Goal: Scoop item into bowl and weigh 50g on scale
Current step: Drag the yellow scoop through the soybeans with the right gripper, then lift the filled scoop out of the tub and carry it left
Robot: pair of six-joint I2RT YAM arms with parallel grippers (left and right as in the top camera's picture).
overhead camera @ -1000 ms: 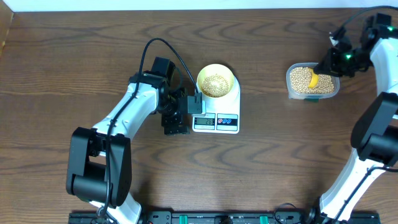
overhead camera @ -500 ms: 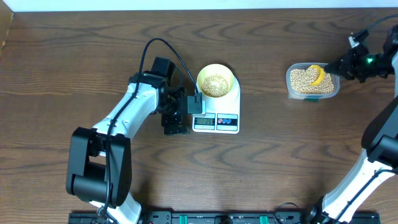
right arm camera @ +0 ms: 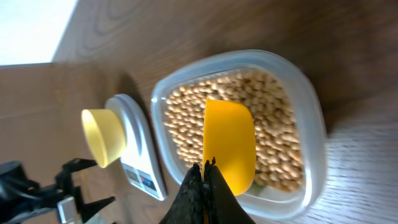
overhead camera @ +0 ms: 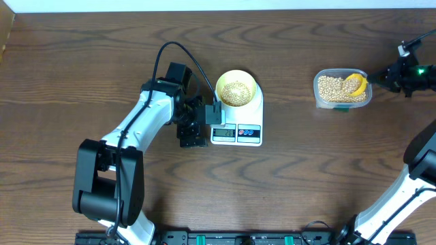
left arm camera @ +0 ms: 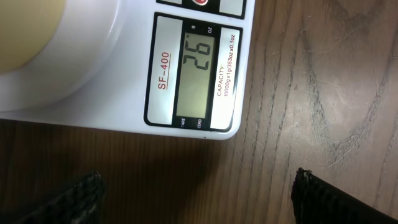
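A pale yellow-green bowl [overhead camera: 236,87] with some beans [overhead camera: 236,91] in it sits on the white scale [overhead camera: 249,117]; its display [left arm camera: 198,78] reads 26. My left gripper [overhead camera: 212,115] is open and empty, at the scale's left front corner. My right gripper [overhead camera: 377,79] is shut on the handle of a yellow scoop [overhead camera: 354,83], whose bowl [right arm camera: 229,143] lies over the beans [right arm camera: 186,118] in the clear tub [overhead camera: 343,88]. The bowl [right arm camera: 102,137] and scale [right arm camera: 135,155] also show in the right wrist view.
The brown wooden table [overhead camera: 306,170] carries everything. The tub stands at the far right, about a hand's width from the scale. The table's back edge meets a white wall strip [overhead camera: 204,5]. The right arm's base rises at the right front [overhead camera: 409,197].
My right gripper has swung right and outward from over the tub to its right side, and the scoop now lies at the tub's right end. The left arm has not moved.
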